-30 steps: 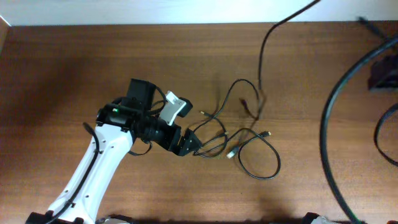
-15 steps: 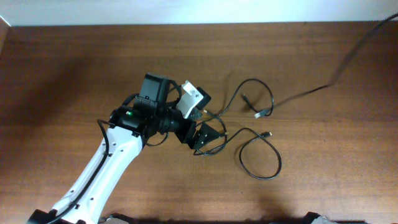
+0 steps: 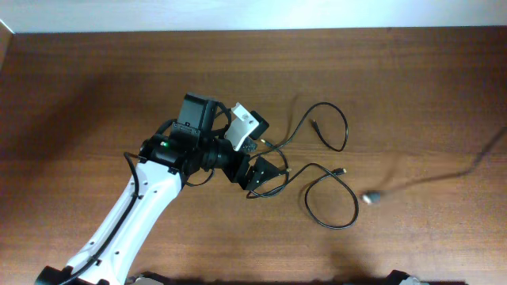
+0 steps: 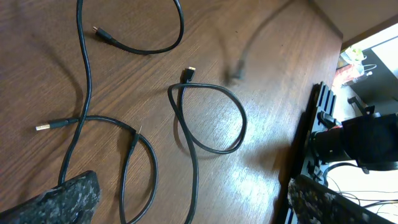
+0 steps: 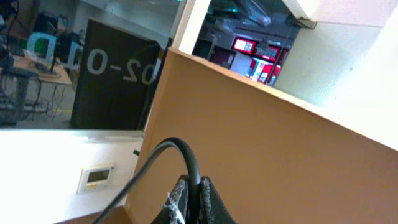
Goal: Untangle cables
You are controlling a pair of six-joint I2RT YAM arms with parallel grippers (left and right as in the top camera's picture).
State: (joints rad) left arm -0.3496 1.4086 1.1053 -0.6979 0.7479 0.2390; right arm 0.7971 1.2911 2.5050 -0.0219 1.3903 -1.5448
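Thin black cables lie on the brown table (image 3: 95,87). One cable (image 3: 342,131) curls into a loop at the middle, and a second cable (image 3: 350,212) loops just below it. My left gripper (image 3: 268,158) hangs open over their left ends. In the left wrist view its fingers (image 4: 68,196) stand wide apart, with a looped cable (image 4: 239,118) and a small plug (image 4: 43,127) on the wood between and beyond them. My right gripper (image 5: 194,199) is shut on a black cable (image 5: 184,149) that arcs up from its jaws. A blurred cable (image 3: 444,176) with a plug (image 3: 371,198) trails in from the right.
The left arm's white link (image 3: 119,222) runs from the bottom left toward the cables. A pale wall strip (image 3: 253,14) borders the table's far edge. The right wrist view faces a tan partition (image 5: 280,162) and a room beyond. Dark equipment (image 4: 354,137) stands past the table's edge.
The left arm moved up and right over the tangle, then stopped. One cable has been drawn out of the tangle to the right, and its plug end now trails at the right.
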